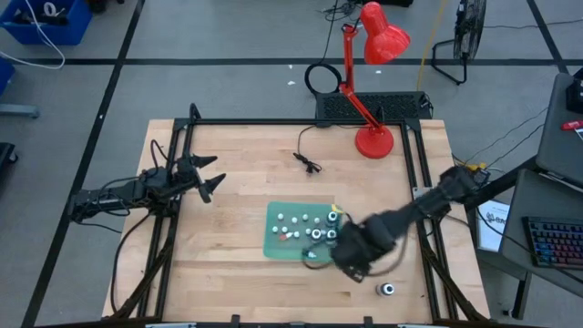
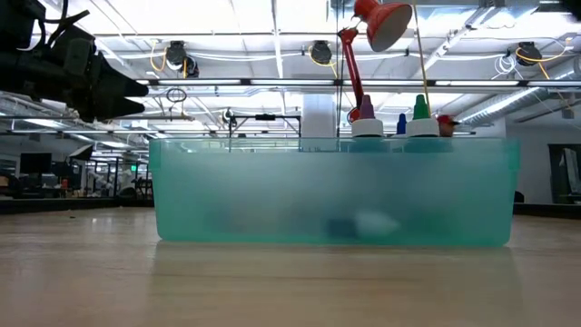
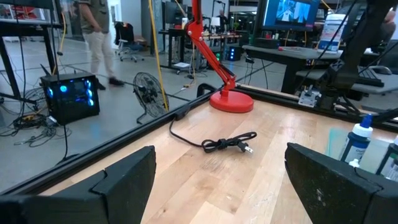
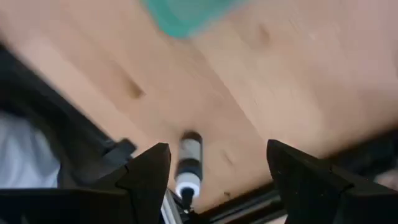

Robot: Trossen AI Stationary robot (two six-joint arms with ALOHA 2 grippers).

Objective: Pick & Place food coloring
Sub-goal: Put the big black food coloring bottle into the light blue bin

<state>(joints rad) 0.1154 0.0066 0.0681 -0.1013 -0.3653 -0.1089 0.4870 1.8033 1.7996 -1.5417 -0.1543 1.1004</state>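
The right gripper hangs over the near right corner of the translucent green rectangular tray, its dark fingers spread apart with nothing between them. Ahead of those fingers, in the wrist view, one dark-bodied, white-topped food coloring bottle stands upright on the bare wooden table, apart from both fingers and near the table's edge; from above the same bottle sits just beyond the gripper on the side away from the tray. Beside the gripper, inside the tray, stand the tiny white-capped bottles, crowded close to the tool's fingers. From table height several coloured caps rise above the tray's wall.

The left gripper waits well away on the far side of the tray, fingers released wide and empty. Past it lie a loose black power cord and the round base of a red desk lamp.
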